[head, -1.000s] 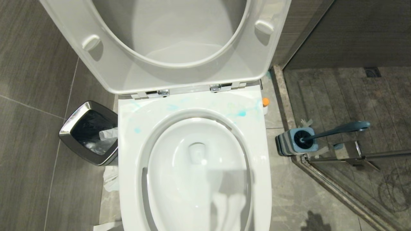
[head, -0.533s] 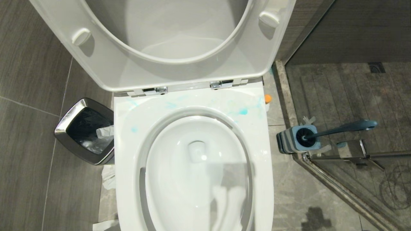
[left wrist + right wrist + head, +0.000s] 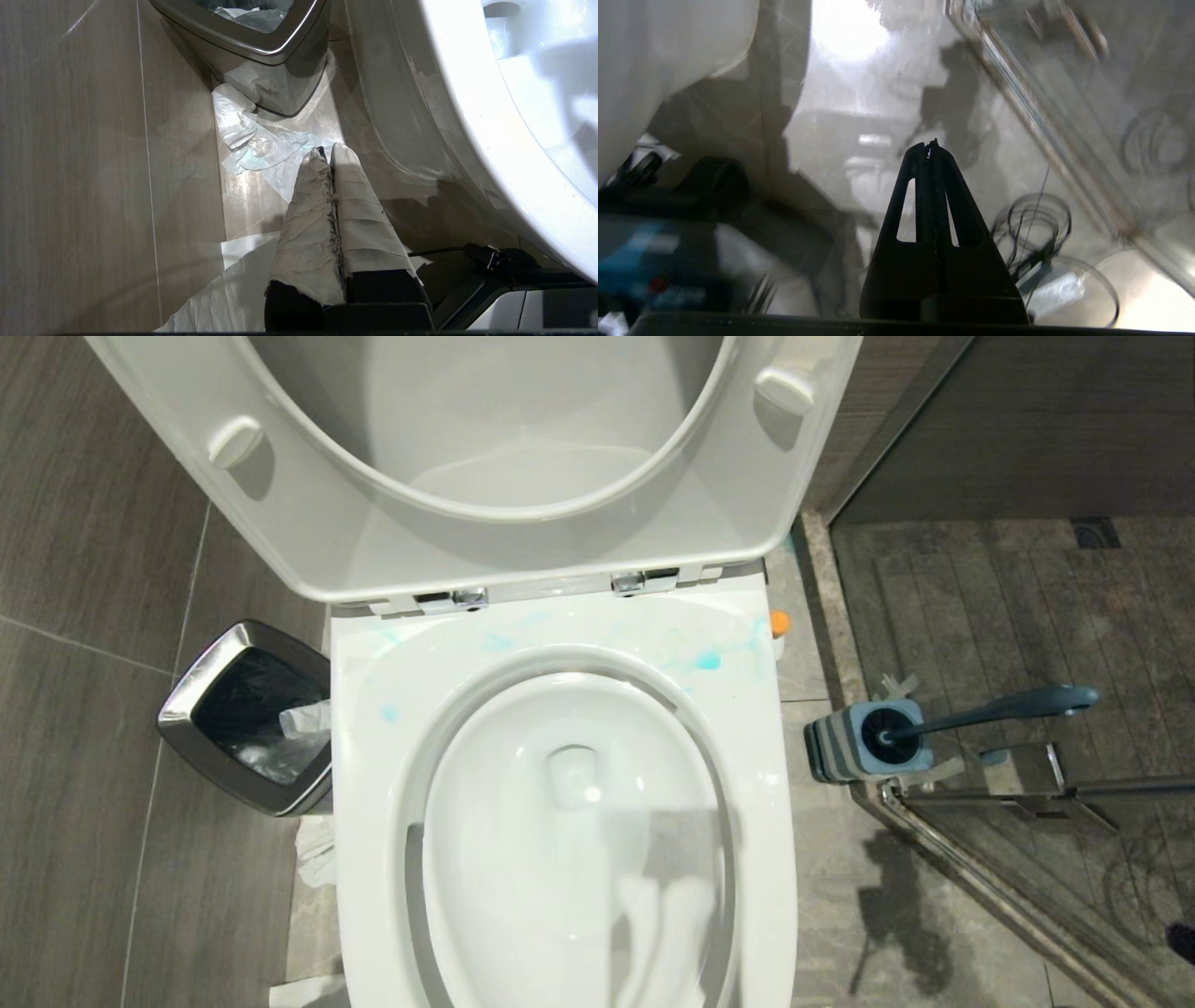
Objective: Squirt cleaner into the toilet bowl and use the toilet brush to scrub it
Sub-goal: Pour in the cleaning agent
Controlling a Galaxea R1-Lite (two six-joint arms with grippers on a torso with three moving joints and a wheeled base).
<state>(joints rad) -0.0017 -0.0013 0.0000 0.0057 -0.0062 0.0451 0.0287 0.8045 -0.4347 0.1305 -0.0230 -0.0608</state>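
Observation:
The toilet bowl (image 3: 373, 756) fills the middle of the head view, with its seat and lid (image 3: 308, 541) raised. Pale blue cleaner (image 3: 707, 661) shows as smears and drops on the back of the rim. On the floor to the right, the toilet brush (image 3: 1008, 707) stands in its blue-grey holder (image 3: 831, 751), handle leaning right. My left gripper (image 3: 326, 154), wrapped in white tape, is shut and empty, low beside the bowl's outer wall (image 3: 467, 121). Over the floor right of the bowl (image 3: 668, 46), my black right gripper (image 3: 930, 145) is shut and empty.
A chrome-rimmed bin (image 3: 191, 695) stands left of the toilet, with crumpled tissue (image 3: 252, 140) on the floor by it. An orange-capped item (image 3: 773, 633) sits behind the bowl's right corner. A glass shower door rail (image 3: 980, 887) runs along the right. Cables (image 3: 1031, 224) lie on the floor.
The head view shifted slightly at first, then held. A shadow on the floor right of the toilet has grown, and a dark part has come in at the lower right edge.

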